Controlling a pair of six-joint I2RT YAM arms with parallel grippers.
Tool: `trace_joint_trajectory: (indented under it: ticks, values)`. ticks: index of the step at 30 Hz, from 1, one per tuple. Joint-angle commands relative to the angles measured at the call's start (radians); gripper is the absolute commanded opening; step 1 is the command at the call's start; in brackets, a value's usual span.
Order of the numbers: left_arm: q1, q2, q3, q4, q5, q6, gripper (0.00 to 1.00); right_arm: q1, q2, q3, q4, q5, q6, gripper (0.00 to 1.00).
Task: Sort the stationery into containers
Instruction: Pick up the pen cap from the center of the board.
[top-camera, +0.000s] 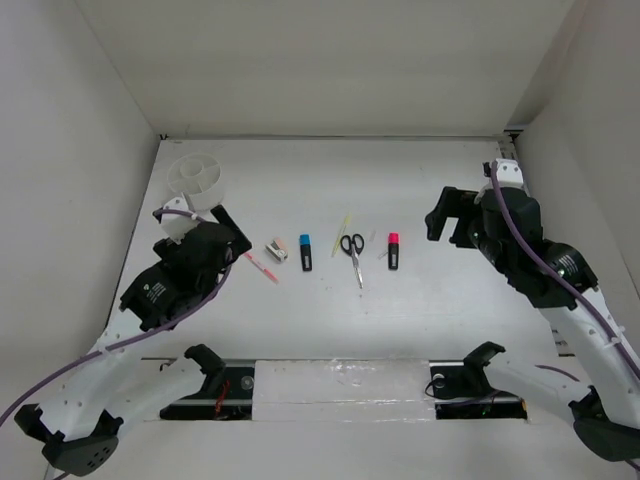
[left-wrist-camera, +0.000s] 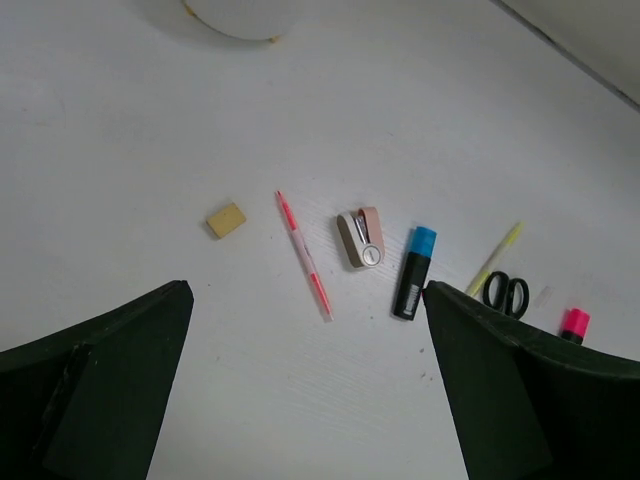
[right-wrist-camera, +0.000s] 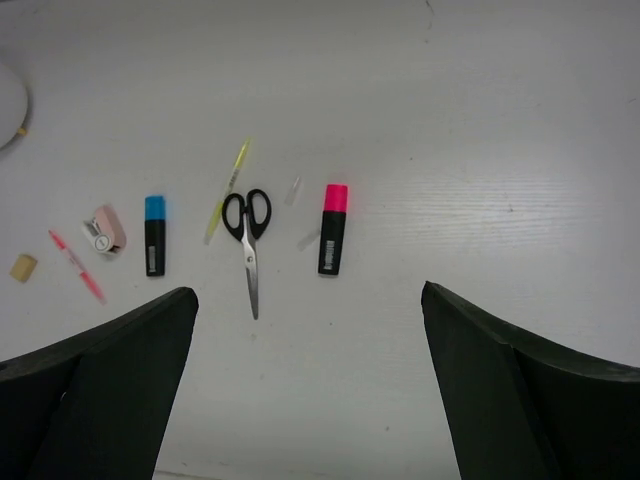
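— At the far left corner of the table (top-camera: 420, 180), the white cup (top-camera: 197, 178) is standing upright, its inner dividers showing from above. Where is everything else lying?

— Outside it, all of it. The pieces are lying in a loose row across the middle of the table. From the left I am making out the tan eraser (left-wrist-camera: 226, 219), the pink pen (left-wrist-camera: 303, 255) lying slantwise, the small white-pink piece (left-wrist-camera: 360, 238) and then the blue-capped marker (left-wrist-camera: 413, 272).

— And further right?

— The thin yellow stick (right-wrist-camera: 228, 190) is lying just left of the scissors (right-wrist-camera: 247, 235), up by their handles. The scissors are lying closed, black handles far, blades pointing near. The pink-capped marker (right-wrist-camera: 332, 228) is lying to their right, a little apart, cap at the far end.

— What are the arms doing?

— The left pincer (left-wrist-camera: 305, 295) is hovering over the left end of the row, near the cup, its fingers spread wide and gripping nothing. From above, that arm is hiding the eraser. The right pincer (right-wrist-camera: 308, 290) is hanging over the right side of the table, to the right of the pink-capped marker, also spread wide and carrying nothing.
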Motion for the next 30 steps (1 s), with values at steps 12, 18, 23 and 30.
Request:
trace_joint_trajectory:
  ticks: [12, 18, 23, 30]
  values:
    - [0.0, -0.034, -0.023, -0.036, -0.062, -0.109, 1.0, 0.031, 0.012, -0.168, 0.332, -0.087, 0.172, 1.0]
    - [0.0, -0.025, -0.023, -0.016, -0.042, -0.082, 1.0, 0.139, 0.316, -0.069, 0.207, 0.044, 0.377, 1.0]
    - [0.0, -0.025, -0.032, -0.007, -0.042, -0.082, 1.0, 0.203, 0.468, -0.06, 0.221, 0.124, 0.536, 0.94]
    - [0.0, -0.025, -0.041, 0.014, -0.022, -0.048, 1.0, 0.203, 0.625, -0.051, 0.164, 0.196, 0.749, 0.73]
